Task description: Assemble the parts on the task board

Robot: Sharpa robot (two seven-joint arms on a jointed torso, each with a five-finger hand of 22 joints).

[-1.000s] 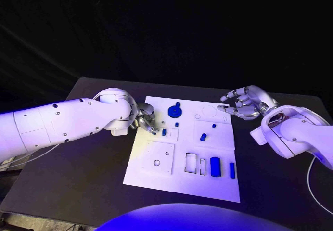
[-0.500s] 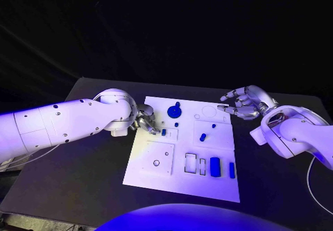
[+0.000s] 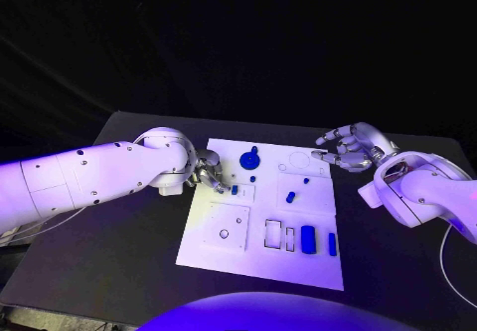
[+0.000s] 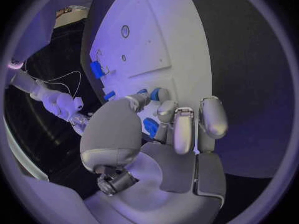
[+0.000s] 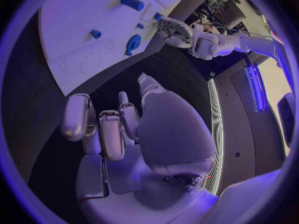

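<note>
While left hand [image 3: 207,172] pinches small blue part [image 4: 150,126] over task board [image 3: 238,255]: seating step.
Right hand [image 3: 350,150] empty, fingers spread; lower part square to its slot.

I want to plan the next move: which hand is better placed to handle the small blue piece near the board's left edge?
Left, probably. The left hand has its fingers right at that small blue piece on the board, while the right hand hangs open beyond the board's far right corner.

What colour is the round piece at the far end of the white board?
Blue round piece, clearest in the head view.
</note>
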